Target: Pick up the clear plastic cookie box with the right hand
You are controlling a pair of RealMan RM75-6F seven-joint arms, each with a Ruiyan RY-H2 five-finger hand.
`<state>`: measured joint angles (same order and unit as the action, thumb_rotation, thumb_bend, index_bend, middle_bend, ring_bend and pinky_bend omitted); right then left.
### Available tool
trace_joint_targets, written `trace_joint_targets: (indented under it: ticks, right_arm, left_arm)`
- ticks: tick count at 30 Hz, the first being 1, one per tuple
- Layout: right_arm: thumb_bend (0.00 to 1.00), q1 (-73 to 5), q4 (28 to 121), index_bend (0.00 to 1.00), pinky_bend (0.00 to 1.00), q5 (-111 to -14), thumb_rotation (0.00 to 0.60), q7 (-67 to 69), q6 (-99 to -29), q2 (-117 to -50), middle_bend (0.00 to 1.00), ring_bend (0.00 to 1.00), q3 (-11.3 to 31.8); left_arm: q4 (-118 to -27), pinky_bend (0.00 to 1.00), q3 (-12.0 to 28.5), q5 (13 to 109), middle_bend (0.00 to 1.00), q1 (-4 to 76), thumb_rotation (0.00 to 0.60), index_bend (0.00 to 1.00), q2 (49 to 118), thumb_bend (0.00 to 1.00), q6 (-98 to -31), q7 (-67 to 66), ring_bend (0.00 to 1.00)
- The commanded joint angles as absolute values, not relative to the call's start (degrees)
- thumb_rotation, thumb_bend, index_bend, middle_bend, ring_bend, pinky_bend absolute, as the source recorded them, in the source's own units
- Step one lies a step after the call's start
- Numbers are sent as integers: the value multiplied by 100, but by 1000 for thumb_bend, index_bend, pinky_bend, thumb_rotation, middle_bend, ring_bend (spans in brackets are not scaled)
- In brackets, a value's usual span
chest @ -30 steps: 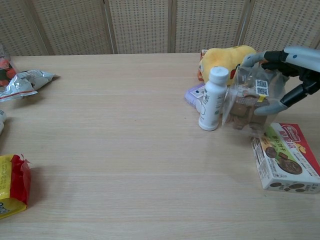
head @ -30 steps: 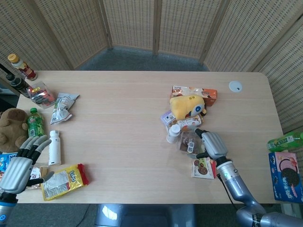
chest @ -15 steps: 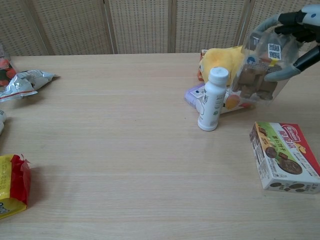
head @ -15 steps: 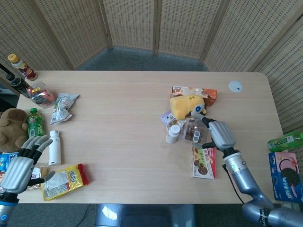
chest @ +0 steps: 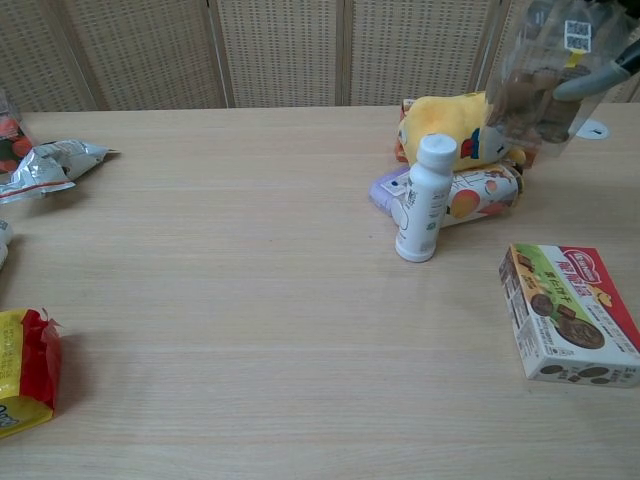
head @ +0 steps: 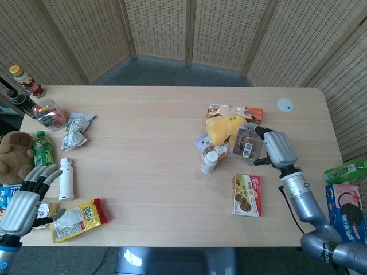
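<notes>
The clear plastic cookie box (head: 246, 144) (chest: 540, 80), with brown cookies inside and a white label, hangs in the air above the table, tilted. My right hand (head: 276, 149) grips it from the right side, fingers wrapped round it. In the chest view only a grey fingertip (chest: 598, 82) of that hand shows at the top right edge. My left hand (head: 26, 197) hovers open at the table's near left corner, holding nothing.
Below the lifted box lie a yellow plush toy (head: 223, 127), a white bottle (head: 210, 162), a lying can (chest: 478, 192) and an orange packet (head: 250, 113). A red-green cookie carton (head: 247, 195) lies nearer. Snacks, bottles and a brown plush (head: 14, 153) crowd the left edge.
My right hand has lifted the cookie box off the table, up and away from the white bottle, towards the far right. The left hand has stayed put.
</notes>
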<state>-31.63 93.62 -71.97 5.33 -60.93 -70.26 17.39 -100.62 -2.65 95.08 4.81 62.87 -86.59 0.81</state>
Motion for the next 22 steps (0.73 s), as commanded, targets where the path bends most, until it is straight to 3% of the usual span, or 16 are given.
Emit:
trace_joint_targets:
  ticks: [1, 22]
  right_arm:
    - [73, -3187, 9349, 225, 487, -7161, 600, 568, -6113, -6957, 625, 523, 1791]
    - [69, -3198, 9437, 225, 489, -6940, 600, 487, -6292, -6634, 625, 522, 1897]
  left_arm:
    - [-10063, 0, -277, 9495, 70, 454, 600, 120, 6287, 220, -8681, 82, 0]
    - [-9979, 0, -248, 9460, 71, 464, 600, 120, 6369, 221, -8641, 160, 0]
